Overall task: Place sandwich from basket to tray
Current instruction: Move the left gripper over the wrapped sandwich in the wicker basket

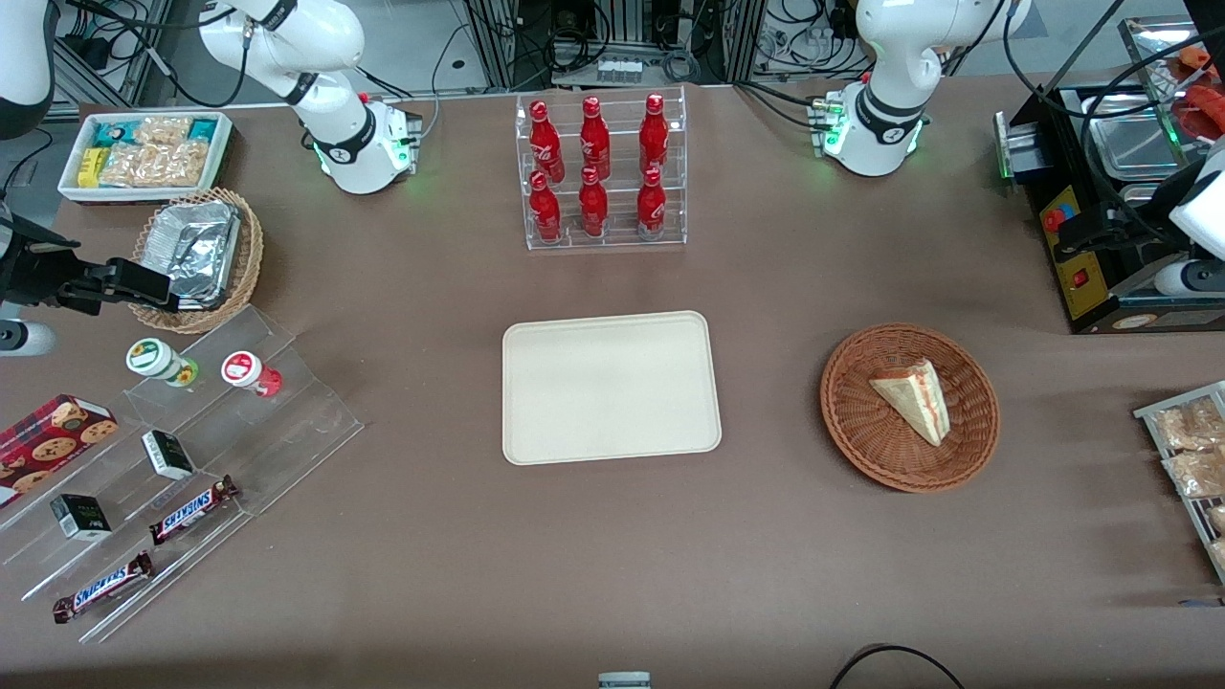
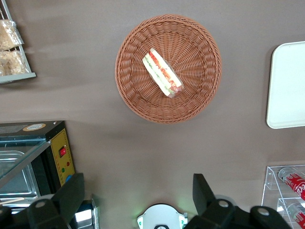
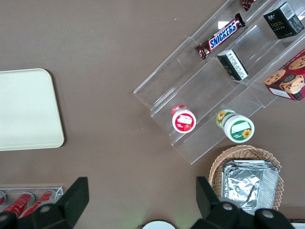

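Note:
The sandwich (image 1: 914, 400), a pale bread wedge with red, orange and green filling, lies in the round reddish-brown basket (image 1: 852, 421) toward the working arm's end of the table. The cream-beige tray (image 1: 611, 388) lies flat at the table's middle and holds nothing. My left gripper (image 1: 1101, 234) hangs high above the table by the black machine, apart from the basket. In the left wrist view the gripper (image 2: 137, 193) is open wide and holds nothing, and the sandwich (image 2: 162, 72), basket (image 2: 200, 90) and a part of the tray (image 2: 288, 86) show below it.
A clear rack of red bottles (image 1: 598, 172) stands farther from the front camera than the tray. A black machine (image 1: 1101, 277) and a wire rack of snack packets (image 1: 1191, 450) flank the basket. Acrylic steps with snacks (image 1: 191, 450), a tan foil basket (image 1: 196, 249) and a white bin (image 1: 144, 153) lie toward the parked arm's end.

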Motion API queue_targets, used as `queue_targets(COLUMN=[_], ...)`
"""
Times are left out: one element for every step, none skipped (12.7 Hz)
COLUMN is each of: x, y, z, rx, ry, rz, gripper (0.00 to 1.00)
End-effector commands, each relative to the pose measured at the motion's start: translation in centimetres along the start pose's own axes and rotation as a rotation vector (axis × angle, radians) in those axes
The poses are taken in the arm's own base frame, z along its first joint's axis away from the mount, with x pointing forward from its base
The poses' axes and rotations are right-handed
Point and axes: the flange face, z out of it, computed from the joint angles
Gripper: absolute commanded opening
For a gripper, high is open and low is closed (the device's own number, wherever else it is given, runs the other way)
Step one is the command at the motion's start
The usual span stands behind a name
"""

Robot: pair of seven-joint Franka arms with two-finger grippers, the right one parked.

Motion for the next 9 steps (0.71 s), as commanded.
queue_targets(x=[0.5, 0.6, 0.8, 1.1, 1.6, 2.3, 2.8, 3.3, 3.6], y=[0.1, 0.2, 0.0, -0.1, -0.1, -0.1, -0.1, -0.1, -0.1], z=[-0.5, -0.4, -0.2, 0.1, 0.9, 1.9, 2.8, 3.7, 4.7], rx=[0.010, 0.003, 0.001, 0.001, -0.001, -0.002, -0.003, -0.002, 0.000], ry=[0.028, 0.032, 0.031, 0.028, 0.017, 0.003, -0.006, -0.009, -0.009], rz=[0.014, 0.018, 0.012, 0.009, 0.008, 0.008, 0.009, 0.009, 0.008], gripper=[1.00, 1.00, 1.00, 1.00, 1.00, 1.00, 1.00, 1.00, 1.00])
